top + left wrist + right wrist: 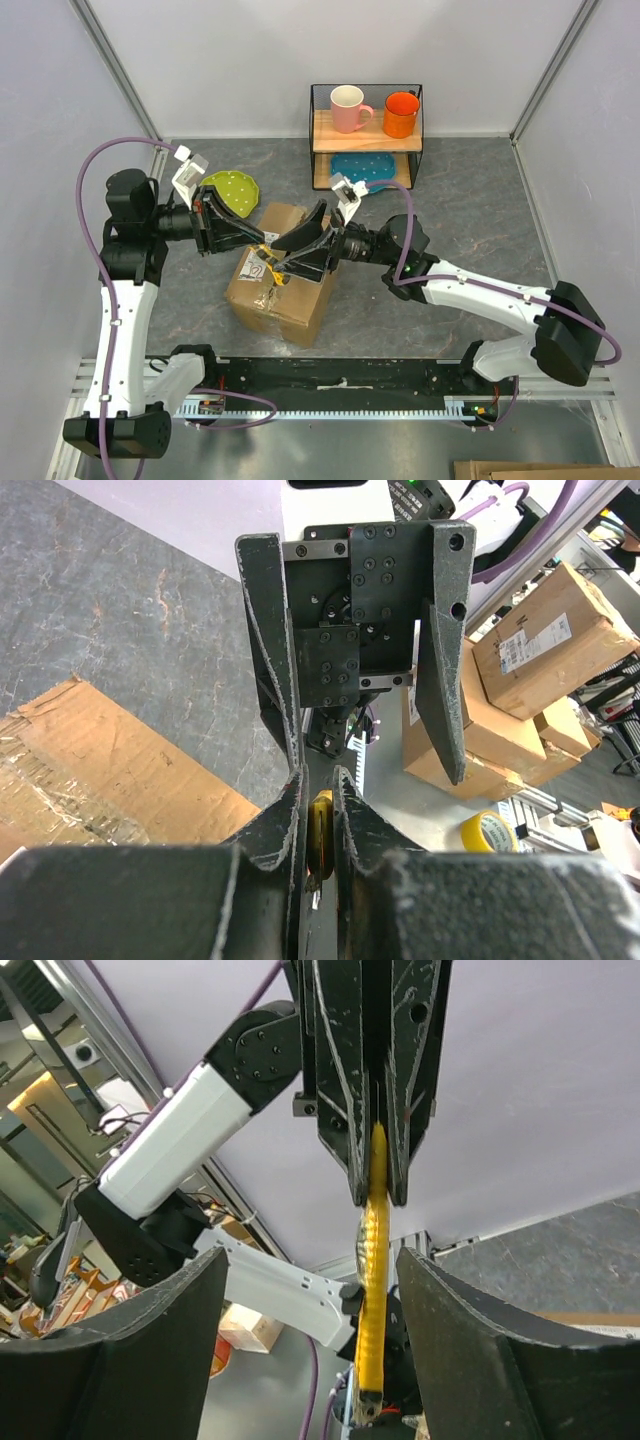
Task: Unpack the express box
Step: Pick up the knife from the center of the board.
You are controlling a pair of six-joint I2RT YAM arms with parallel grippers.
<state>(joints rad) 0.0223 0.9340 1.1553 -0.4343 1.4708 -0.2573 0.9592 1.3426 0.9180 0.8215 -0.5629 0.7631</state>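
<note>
Wide-spread dark fingers of the right tool [305, 1270] frame the bottom of its wrist view, released and gripping nothing. Between them, nearer one finger than the other, runs a slim yellow object [372, 1290], maybe a cutter, I can't tell. It's clenched in the left tool [318, 780], whose jaws pinch it tight. Looks like a handover in the making, and that's where the danger sits: if the left tool lets go before the right one closes squarely, the yellow piece drops onto the cardboard. If the right fingers close off-centre, they could twist it or knock it out of the pinch. Both arms crowd one small spot too, so a finger-on-finger bump is a real chance. Now the express box [285, 300]: it sits on the grey surface [190, 300], shut as far as I can see, directly beneath the meeting tools. They hover over its top near the white label [258, 270], apart from the cardboard as best I can judge.
</note>
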